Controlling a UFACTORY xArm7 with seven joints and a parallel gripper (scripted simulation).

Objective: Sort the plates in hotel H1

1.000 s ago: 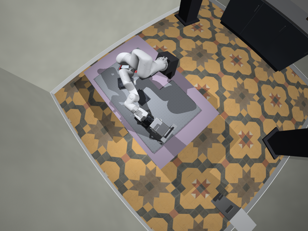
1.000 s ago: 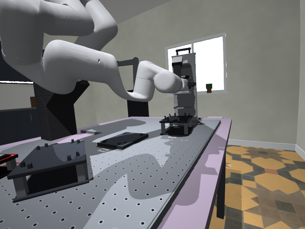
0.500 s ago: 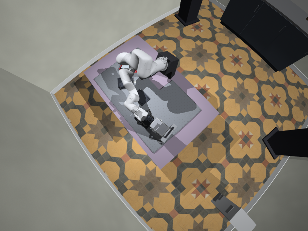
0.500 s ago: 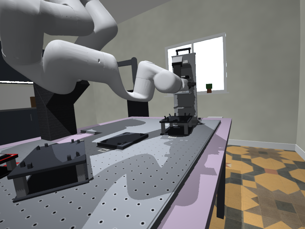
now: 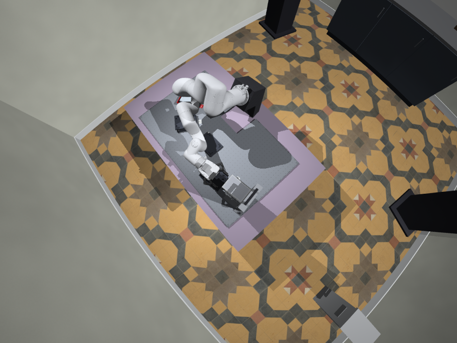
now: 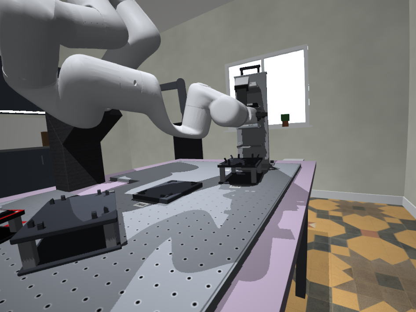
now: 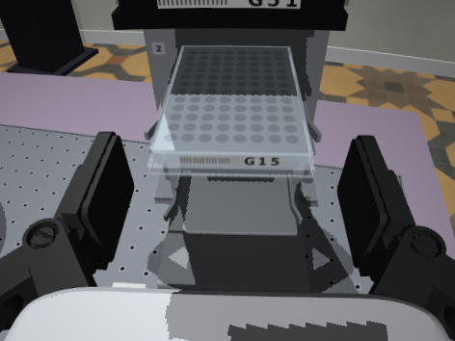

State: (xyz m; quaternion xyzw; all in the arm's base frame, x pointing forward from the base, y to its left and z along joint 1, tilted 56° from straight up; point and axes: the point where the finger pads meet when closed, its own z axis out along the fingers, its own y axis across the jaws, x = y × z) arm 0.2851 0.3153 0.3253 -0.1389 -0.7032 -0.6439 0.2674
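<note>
My gripper (image 7: 234,161) (image 6: 261,114) is open and empty, its fingers wide apart in front of the plate hotel (image 5: 237,187) (image 6: 253,137). A clear plate labelled G15 (image 7: 231,116) lies on the slot 2 shelf, ID label at the front; in the wrist view it shows between and beyond the fingers. A black plate labelled G51 (image 7: 228,20) stands one slot above it, label at the front, mostly cut off by the frame. The slot 1 shelf (image 7: 241,212) below shows no plate. The contents of slot 4 cannot be made out.
A raised black nest (image 6: 240,163) stands in front of the hotel. A low black nest (image 6: 168,190) (image 5: 212,144) lies mid-deck, and another raised nest (image 6: 72,215) is nearer the exterior camera. A red-edged station (image 6: 13,215) at the far left bears a light plate (image 5: 185,99).
</note>
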